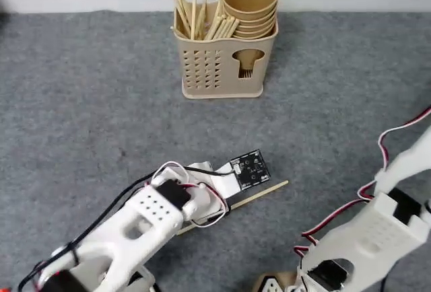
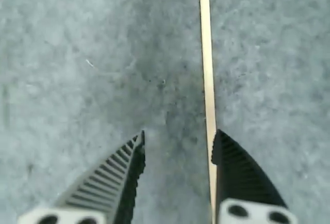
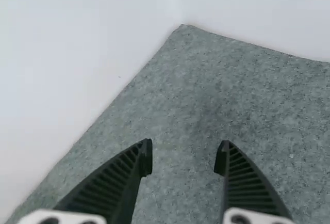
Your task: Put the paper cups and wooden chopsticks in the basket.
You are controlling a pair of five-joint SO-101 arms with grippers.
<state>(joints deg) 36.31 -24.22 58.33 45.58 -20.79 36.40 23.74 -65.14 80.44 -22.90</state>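
Note:
One wooden chopstick [image 1: 259,196] lies flat on the grey carpet near the front, partly under the left arm. In the left wrist view that chopstick [image 2: 206,59] runs along the inner edge of one finger [image 2: 232,172], and my left gripper [image 2: 178,139] is open just above the carpet. The beige basket [image 1: 222,70] stands at the back centre with several chopsticks [image 1: 195,13] and stacked paper cups [image 1: 250,6] in it. My right gripper [image 3: 183,157] is open over bare carpet, holding nothing.
The right arm's body [image 1: 377,231] sits at the front right with red and white wires. A white wall [image 3: 77,53] borders the carpet edge beside the right gripper. A small black circuit board [image 1: 248,169] on the left arm faces up.

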